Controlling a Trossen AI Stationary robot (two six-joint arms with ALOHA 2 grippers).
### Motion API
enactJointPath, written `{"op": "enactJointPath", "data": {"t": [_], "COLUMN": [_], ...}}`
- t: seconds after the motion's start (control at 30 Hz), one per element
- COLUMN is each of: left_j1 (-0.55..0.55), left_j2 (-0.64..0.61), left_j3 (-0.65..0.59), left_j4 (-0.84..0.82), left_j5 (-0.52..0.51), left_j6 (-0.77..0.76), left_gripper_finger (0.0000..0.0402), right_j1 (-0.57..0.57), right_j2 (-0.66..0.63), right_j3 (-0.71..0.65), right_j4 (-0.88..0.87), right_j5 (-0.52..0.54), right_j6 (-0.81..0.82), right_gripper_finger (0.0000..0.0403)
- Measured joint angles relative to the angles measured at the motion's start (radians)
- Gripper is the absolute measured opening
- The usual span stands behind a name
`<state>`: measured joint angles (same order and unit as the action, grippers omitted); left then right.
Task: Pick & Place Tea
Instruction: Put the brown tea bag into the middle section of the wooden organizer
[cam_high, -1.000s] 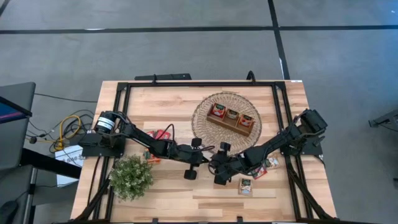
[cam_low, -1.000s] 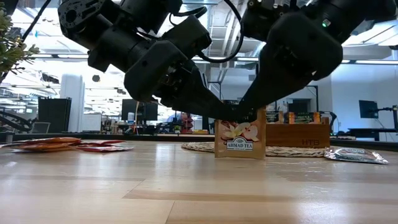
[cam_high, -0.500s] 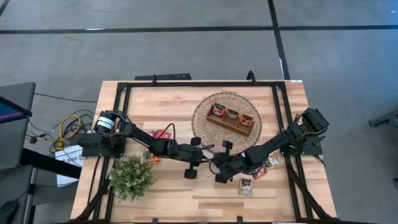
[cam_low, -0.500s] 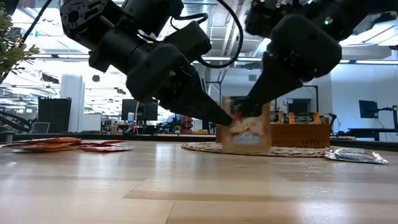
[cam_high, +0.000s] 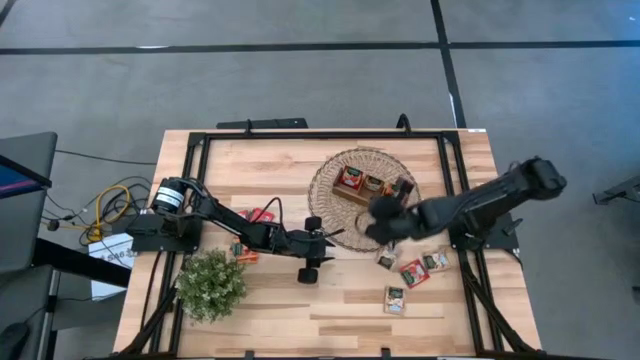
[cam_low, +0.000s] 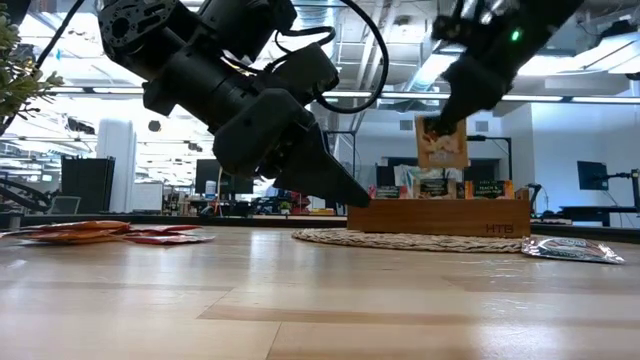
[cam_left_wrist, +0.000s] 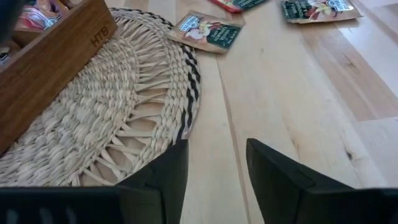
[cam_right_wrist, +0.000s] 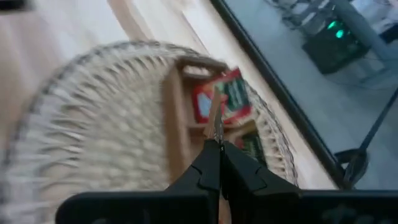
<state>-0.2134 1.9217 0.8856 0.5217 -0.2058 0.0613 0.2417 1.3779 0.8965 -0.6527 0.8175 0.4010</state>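
Note:
My right gripper (cam_low: 438, 118) is shut on a cream-and-orange tea sachet (cam_low: 441, 145) and holds it in the air above the wooden three-compartment tray (cam_low: 440, 216). The tray stands on a round woven mat (cam_high: 335, 195) and has sachets in its compartments (cam_high: 372, 184). My left gripper (cam_left_wrist: 216, 163) is open and empty, low over the table at the mat's near edge (cam_high: 320, 243). Loose sachets (cam_high: 412, 272) lie flat on the table to the right, and red and orange ones (cam_high: 260, 215) lie at the left. My right gripper pinches the sachet's upper edge (cam_low: 440, 124) between its two fingertips, which point down from above. In the right wrist view the sachet (cam_right_wrist: 215, 121) shows edge-on ahead of the shut fingers. It hangs upright below them, clear of the tray and table.
A bushy green potted plant (cam_high: 212, 285) stands at the near left. A black frame (cam_high: 320, 135) runs round the table top. Bare wood lies along the near edge (cam_high: 320, 310).
My right gripper has lifted the sachet, which stood upright on the table between both grippers. It has carried it up and toward the far right, over the tray. The sachet now hangs clear of the table.

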Motion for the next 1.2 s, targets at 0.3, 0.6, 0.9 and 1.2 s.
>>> {"op": "enactJointPath", "data": {"t": [0.3, 0.6, 0.9, 1.2], "left_j1": [0.0, 0.0, 0.0, 0.0], "left_j2": [0.0, -0.001, -0.002, -0.002], "left_j3": [0.0, 0.0, 0.0, 0.0], "left_j4": [-0.012, -0.014, -0.016, -0.019], "left_j5": [0.0, 0.001, 0.0, 0.001], "left_j6": [0.002, 0.002, 0.002, 0.001], "left_gripper_finger": [0.0154, 0.0154, 0.0154, 0.0154], "right_j1": [-0.266, -0.336, -0.336, -0.327], "right_j2": [-0.118, -0.046, 0.05, 0.025], "right_j3": [-0.223, -0.234, -0.234, -0.234], "right_j4": [0.363, 0.414, 0.433, 0.422], "right_j5": [-0.272, -0.296, -0.293, -0.211], "right_j6": [-0.234, -0.286, -0.305, -0.308], "right_gripper_finger": [0.0, 0.0, 0.0, 0.0049]}}
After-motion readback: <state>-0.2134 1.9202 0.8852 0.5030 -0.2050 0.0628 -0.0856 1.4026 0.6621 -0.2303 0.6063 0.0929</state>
